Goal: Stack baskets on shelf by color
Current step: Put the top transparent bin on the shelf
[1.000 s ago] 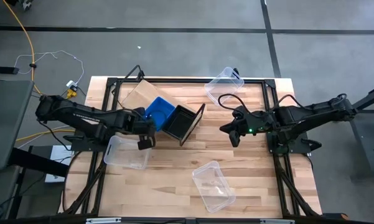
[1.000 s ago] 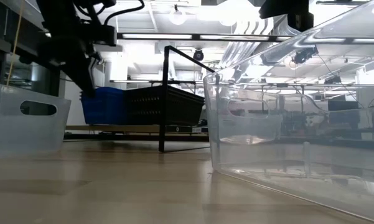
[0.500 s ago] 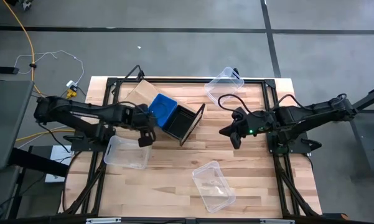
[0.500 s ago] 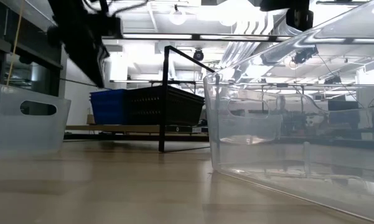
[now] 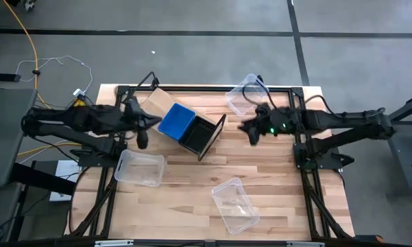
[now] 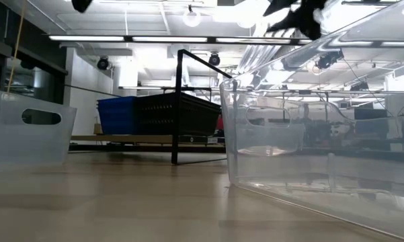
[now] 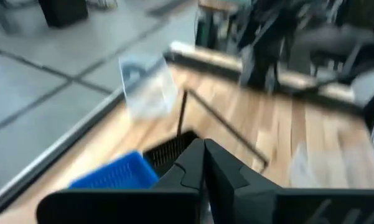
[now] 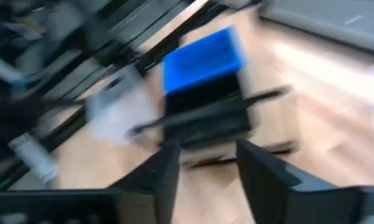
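Note:
A blue basket [image 5: 177, 121] and a black slatted basket [image 5: 199, 135] stand side by side, touching, inside the shelf [image 5: 155, 103], which sits askew at the table's far middle. Three clear baskets rest on the table: one at the far edge [image 5: 247, 92], one at the left [image 5: 140, 168], one at the near middle [image 5: 235, 204]. My left gripper [image 5: 142, 137] is shut and empty, raised to the left of the blue basket [image 7: 115, 174]. My right gripper [image 8: 205, 165] is open and empty, up in the air right of the shelf, facing the black basket [image 8: 208, 118].
The shelf's thin black frame [image 6: 181, 101] stands up beside the black basket. Bare wood lies between the shelf and the near clear basket [image 6: 322, 134]. Cables and a grey floor lie beyond the far edge.
My left gripper has risen and drawn back toward the table's left edge, away from the blue basket, tipping up as it went. Early on, the blue basket slid a little toward the black one. My right gripper has swung toward the far edge.

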`<state>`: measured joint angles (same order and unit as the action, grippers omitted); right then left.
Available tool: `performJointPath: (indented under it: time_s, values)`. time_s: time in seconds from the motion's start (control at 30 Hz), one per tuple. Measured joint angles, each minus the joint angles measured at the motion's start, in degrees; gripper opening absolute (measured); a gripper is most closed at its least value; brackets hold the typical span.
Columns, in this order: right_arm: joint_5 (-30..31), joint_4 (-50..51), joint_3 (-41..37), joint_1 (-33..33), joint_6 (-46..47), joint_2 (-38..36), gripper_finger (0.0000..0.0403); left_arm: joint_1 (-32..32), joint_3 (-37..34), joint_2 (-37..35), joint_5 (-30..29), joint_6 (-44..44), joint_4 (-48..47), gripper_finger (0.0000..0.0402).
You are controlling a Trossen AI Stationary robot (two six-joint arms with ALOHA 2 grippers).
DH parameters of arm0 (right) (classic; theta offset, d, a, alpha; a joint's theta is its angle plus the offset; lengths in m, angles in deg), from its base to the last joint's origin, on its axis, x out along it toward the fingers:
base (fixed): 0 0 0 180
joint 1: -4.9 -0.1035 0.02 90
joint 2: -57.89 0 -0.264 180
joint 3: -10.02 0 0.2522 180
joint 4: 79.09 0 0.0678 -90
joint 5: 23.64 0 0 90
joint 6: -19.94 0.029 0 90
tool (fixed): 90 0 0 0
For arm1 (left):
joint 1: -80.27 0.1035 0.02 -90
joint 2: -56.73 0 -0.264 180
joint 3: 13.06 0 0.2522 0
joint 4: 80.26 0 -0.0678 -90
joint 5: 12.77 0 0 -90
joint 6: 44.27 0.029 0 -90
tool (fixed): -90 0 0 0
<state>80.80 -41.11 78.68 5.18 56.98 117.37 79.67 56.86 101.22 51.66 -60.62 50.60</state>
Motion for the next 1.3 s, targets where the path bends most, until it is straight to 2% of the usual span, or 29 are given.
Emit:
performJointPath:
  time_s: [0.1, 0.2, 0.43, 0.73, 1.07, 1.3]
  values:
    - [-1.1, 0.2, 0.0, 7.2, -3.2, 1.2, 0.0198, -1.4, 0.0, -2.4, -3.1, 0.4, 3.3, 0.0]
    - [-3.2, 0.2, 0.0, 13.9, -7.4, 4.0, 0.0222, -2.5, 0.0, -3.4, -5.4, 0.5, 5.8, 0.0]
    - [-7.5, 0.3, 0.0, 22.9, -16.0, 15.0, 0.0229, -3.7, 0.0, -2.0, -6.6, 0.4, 11.7, 0.0]
    - [-7.6, 0.3, 0.0, 24.9, -20.5, 25.4, 0.0229, -3.6, 0.0, -0.7, -6.8, -4.9, 13.0, 0.0]
    - [-1.3, 0.2, 0.0, 24.9, -21.1, 31.9, 0.0229, -3.6, 0.0, 0.3, -6.8, -7.2, 13.1, 0.0]
    - [-1.2, -2.1, 0.0, 24.9, -20.6, 35.7, 0.0226, -3.6, -0.1, 1.1, -6.8, -7.5, 13.0, 0.0]
